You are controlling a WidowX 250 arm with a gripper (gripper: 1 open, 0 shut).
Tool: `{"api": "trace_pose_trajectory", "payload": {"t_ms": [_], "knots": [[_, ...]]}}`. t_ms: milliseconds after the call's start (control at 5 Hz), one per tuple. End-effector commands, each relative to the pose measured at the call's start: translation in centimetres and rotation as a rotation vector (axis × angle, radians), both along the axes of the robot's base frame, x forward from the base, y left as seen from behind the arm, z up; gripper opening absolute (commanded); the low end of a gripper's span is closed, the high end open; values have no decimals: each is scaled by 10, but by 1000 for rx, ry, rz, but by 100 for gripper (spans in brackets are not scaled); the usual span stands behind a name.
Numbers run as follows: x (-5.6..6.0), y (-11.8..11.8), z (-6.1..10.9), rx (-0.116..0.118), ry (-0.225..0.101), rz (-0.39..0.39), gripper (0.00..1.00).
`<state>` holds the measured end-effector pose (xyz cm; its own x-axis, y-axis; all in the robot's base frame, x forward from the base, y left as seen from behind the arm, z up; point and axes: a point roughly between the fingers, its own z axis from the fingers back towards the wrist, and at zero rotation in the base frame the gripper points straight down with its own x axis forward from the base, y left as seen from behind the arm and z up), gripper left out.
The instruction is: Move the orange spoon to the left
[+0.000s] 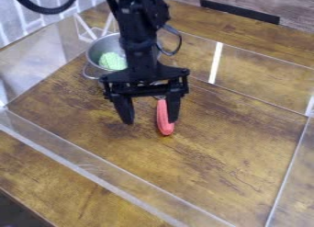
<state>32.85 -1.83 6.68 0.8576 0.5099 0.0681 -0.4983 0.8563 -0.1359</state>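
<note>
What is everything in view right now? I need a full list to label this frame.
orange spoon: one, orange-red handle, lying on the wooden table near the middle, between the pincer's fingers as the camera sees it; its bowl is hidden.
steel pot: one, silver, behind the arm toward the upper left.
green item: one, green, inside the pot.
wooden table: one, brown, under everything.
clear panels: see-through walls round the work area, with one upright at the right.
arm: one, black, reaching down from the top.
pincer: one, black, open, pointing down around the spoon, not closed on it.
</note>
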Motion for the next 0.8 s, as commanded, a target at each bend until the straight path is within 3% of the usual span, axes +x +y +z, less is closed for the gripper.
{"api": "trace_pose_trajectory", "payload": {"t_ms": [0,400,600], "knots": [[13,-4,4,0,-65,14,100],[28,-3,-15,7,-93,3,100],[32,-14,-20,10,-105,9,0]]}}
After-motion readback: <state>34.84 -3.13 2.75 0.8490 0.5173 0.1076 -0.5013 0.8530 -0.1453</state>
